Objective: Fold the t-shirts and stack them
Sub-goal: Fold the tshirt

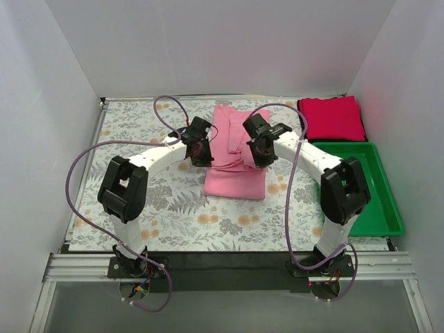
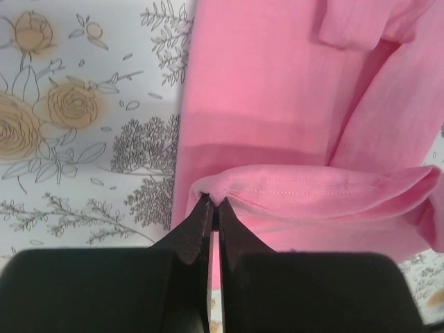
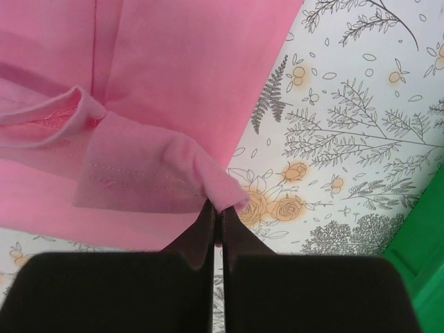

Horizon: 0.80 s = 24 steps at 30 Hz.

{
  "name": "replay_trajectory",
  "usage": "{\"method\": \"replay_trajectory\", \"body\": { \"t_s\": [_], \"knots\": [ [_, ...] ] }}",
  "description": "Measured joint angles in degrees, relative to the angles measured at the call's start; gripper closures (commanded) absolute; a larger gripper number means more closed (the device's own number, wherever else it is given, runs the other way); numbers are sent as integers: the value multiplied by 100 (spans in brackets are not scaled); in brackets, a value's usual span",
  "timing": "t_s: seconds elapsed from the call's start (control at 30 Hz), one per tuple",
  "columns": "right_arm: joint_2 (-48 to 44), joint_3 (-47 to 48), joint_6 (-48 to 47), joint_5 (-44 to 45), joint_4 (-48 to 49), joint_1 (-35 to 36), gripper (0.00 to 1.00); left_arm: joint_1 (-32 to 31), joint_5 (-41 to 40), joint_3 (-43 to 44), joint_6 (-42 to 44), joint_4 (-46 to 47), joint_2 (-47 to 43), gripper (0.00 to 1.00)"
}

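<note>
The light pink t-shirt (image 1: 233,156) lies partly folded in the middle of the floral cloth. My left gripper (image 1: 200,150) is shut on its left hem edge (image 2: 277,191) and holds it raised. My right gripper (image 1: 261,147) is shut on its right hem corner (image 3: 208,173), also raised above the shirt's body. Between the two grippers the lifted hem hangs across the shirt. The crimson red t-shirt (image 1: 331,118) lies folded at the far right corner, apart from both grippers.
A green plastic bin (image 1: 372,189) stands at the right edge, next to my right arm; its corner shows in the right wrist view (image 3: 424,257). The floral table cloth (image 1: 139,132) covers the table. White walls close in the left, back and right sides.
</note>
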Motion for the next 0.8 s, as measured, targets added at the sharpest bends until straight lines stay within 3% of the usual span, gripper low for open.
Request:
{"method": "replay_trajectory", "body": {
  "t_s": [0.8],
  "knots": [
    [439, -629, -273, -166, 1364, -348, 99, -7, -538, -308, 33, 1272, 640, 100]
  ]
}}
